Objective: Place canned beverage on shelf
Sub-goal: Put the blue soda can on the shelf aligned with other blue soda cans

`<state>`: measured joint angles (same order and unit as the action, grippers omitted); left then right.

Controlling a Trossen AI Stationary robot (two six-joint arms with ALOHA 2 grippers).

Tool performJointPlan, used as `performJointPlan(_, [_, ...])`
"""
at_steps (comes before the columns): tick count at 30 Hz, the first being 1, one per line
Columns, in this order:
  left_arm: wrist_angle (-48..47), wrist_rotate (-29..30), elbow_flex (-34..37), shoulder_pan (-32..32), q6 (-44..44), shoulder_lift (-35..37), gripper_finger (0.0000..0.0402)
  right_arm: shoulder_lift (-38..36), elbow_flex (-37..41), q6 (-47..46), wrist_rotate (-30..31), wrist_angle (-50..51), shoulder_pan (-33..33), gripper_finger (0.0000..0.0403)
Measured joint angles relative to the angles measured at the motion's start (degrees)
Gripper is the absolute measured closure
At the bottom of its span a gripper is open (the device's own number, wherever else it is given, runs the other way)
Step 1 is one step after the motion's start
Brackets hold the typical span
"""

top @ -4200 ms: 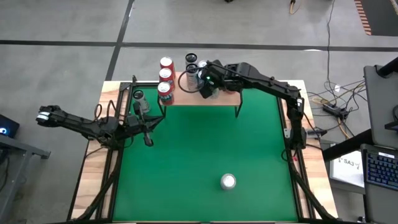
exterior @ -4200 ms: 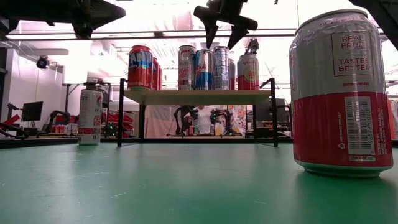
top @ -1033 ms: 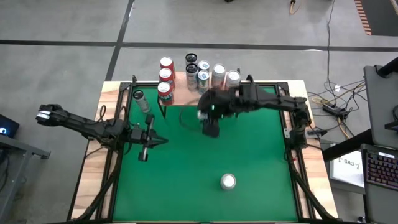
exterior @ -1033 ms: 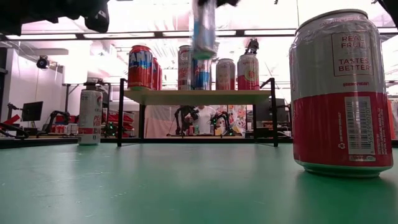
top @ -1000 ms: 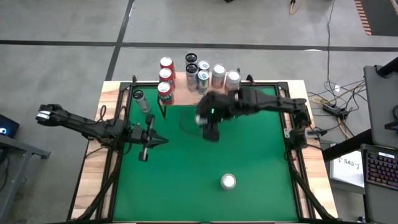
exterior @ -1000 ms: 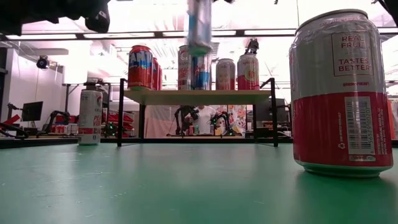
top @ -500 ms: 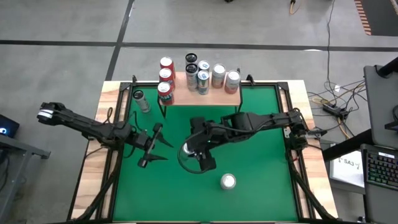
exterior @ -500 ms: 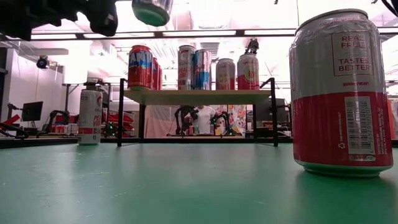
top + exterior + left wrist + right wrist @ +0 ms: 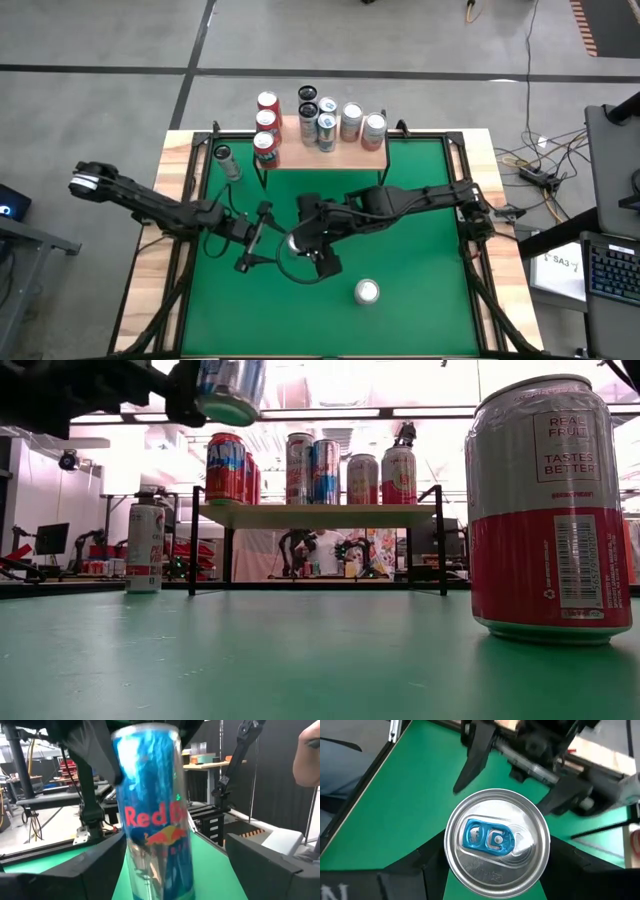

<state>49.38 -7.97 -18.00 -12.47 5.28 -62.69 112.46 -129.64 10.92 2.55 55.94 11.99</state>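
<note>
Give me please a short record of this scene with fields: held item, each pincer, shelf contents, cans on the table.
held item: blue Red Bull can, lifted above the green table
right pincer: shut on the can, gripping near its top
left pincer: open, fingers either side of the can, not closed
shelf: nine cans standing upright
cans on the table: red-and-silver can near the front; slim can left of the shelf

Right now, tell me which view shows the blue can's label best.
The left wrist view: the blue can fills it, brand lettering facing. The right wrist view shows only its lid; the low view its bottom end; the high view hides it.
</note>
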Motion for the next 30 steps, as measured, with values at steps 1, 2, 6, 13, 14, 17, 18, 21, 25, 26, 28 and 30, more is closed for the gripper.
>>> performJointPlan(1, [0.7, 0.0, 0.0, 0.0, 0.0, -0.8, 0.0078, 0.1, 0.0, 0.6, 0.0, -0.5, 0.0, 0.0176])
performJointPlan(2, [1.8, 0.1, 0.0, 0.0, 0.0, -1.7, 0.0079, 0.1, 0.0, 1.0, 0.0, -0.8, 0.0, 0.0176])
performJointPlan(6, [5.1, 1.3, 0.0, 0.0, -0.5, -4.9, 0.0079, 0.1, -0.1, 2.7, 0.0, -2.1, 0.0, 0.0176])
performJointPlan(13, [11.2, 3.8, 0.0, 0.1, -1.9, -9.3, 0.0082, 0.1, -0.1, 4.6, 0.0, -2.3, 0.0, 0.0176])
performJointPlan(14, [11.8, 4.3, 0.0, 0.1, -2.1, -9.8, 0.0085, 0.1, -0.1, 4.8, 0.0, -2.3, 0.0, 0.0176])
performJointPlan(17, [12.5, 6.5, 0.0, 0.0, -2.8, -11.1, 0.0105, 0.1, -0.1, 5.0, 0.2, -1.9, 0.0, 0.0176])
performJointPlan(18, [12.8, 8.0, 0.0, 0.0, -3.0, -11.5, 0.0116, 0.1, -0.1, 5.0, 0.4, -1.6, 0.0, 0.0176])
performJointPlan(21, [14.3, 10.2, 0.0, -0.2, -3.3, -12.4, 0.0157, 0.1, -0.1, 5.3, 0.9, -1.3, -0.1, 0.0176])
performJointPlan(25, [16.0, 10.5, 0.1, -0.7, -3.3, -13.0, 0.0203, 0.0, -0.1, 5.2, 1.8, -1.5, 0.0, 0.0172])
performJointPlan(26, [16.4, 10.6, 0.1, -0.8, -3.3, -13.1, 0.0203, 0.0, -0.1, 5.2, 1.7, -1.8, 0.0, 0.0166])
performJointPlan(28, [17.0, 11.1, 0.1, -1.2, -3.2, -12.9, 0.0203, 0.0, -0.1, 5.2, 1.4, -2.3, 0.0, 0.0153])
performJointPlan(30, [17.2, 11.6, 0.1, -1.7, -2.9, -12.5, 0.0203, -0.1, -0.2, 5.2, 1.4, -2.8, 0.0, 0.0144])
